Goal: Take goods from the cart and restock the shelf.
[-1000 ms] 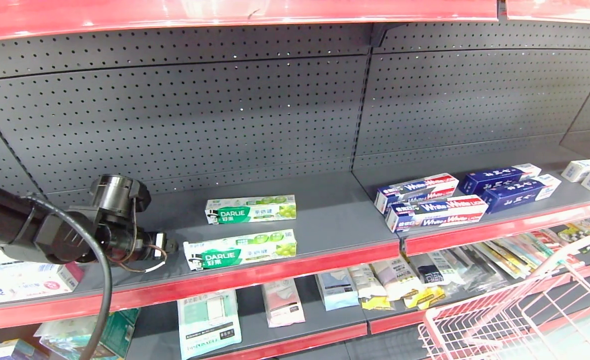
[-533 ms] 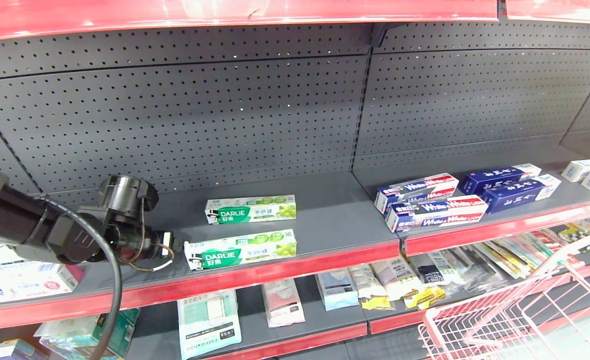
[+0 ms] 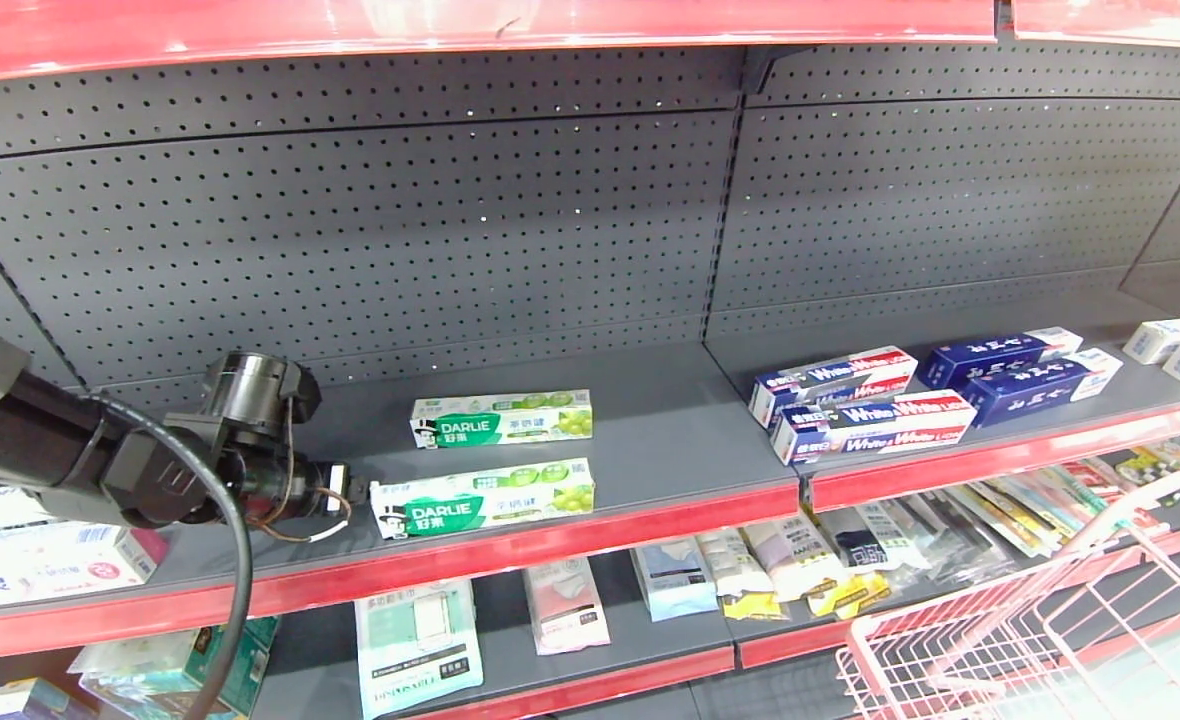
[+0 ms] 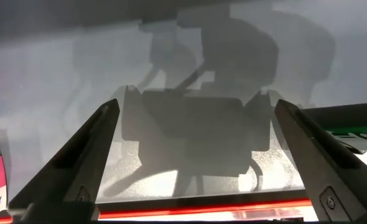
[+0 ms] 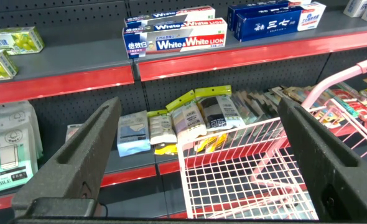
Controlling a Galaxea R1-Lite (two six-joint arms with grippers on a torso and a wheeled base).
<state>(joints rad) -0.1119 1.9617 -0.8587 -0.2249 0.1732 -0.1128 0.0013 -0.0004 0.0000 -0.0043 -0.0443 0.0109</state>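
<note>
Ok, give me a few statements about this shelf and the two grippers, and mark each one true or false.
1. Two green toothpaste boxes lie on the grey shelf. True.
2. The left gripper grips a green box. False: it is open and empty, near the left end of the front box.
3. The right gripper is open, with the pink cart beyond it. True.
4. The dark blue boxes lie left of the green ones. False: they lie to the right, past the white-and-blue boxes.
</note>
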